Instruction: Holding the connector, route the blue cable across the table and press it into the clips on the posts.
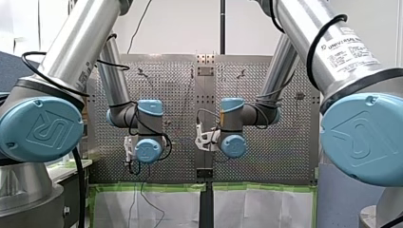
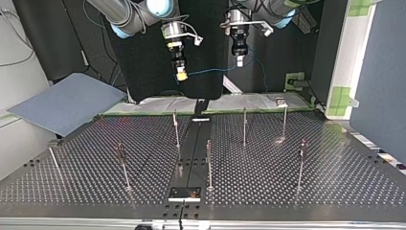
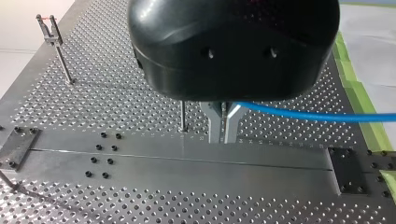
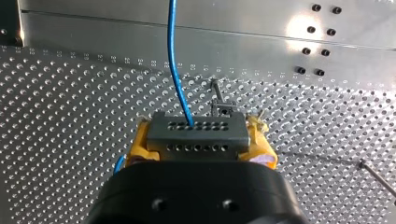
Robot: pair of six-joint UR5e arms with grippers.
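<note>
Slim posts rise from our perforated table. Beyond them, high above its far edge, our right gripper clamps the grey connector between yellow pads. From it the blue cable runs across to our left gripper, whose metal fingers pinch it.

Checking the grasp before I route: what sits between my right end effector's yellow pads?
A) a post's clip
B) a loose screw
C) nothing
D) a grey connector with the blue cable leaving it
D: the right wrist view shows the grey connector between the yellow pads of my right end effector, the blue cable leaving one of its holes.
</note>
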